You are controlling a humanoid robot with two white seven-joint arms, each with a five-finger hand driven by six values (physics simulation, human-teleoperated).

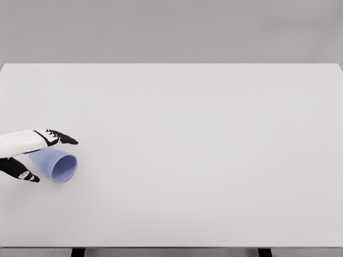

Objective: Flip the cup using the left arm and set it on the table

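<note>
A light blue cup [56,164] lies on its side on the white table [203,150] near the left edge, its open mouth turned to the right and towards me. My left hand [45,155] comes in from the left edge and straddles the cup's closed end. Its fingers [61,138] stretch out over the far side of the cup and its thumb [24,174] lies on the near side. The hand is spread, and I cannot tell whether it touches the cup. The right arm does not show.
The table's front edge runs along the bottom of the picture, with two dark legs [78,251] below it. A grey wall stands behind the far edge.
</note>
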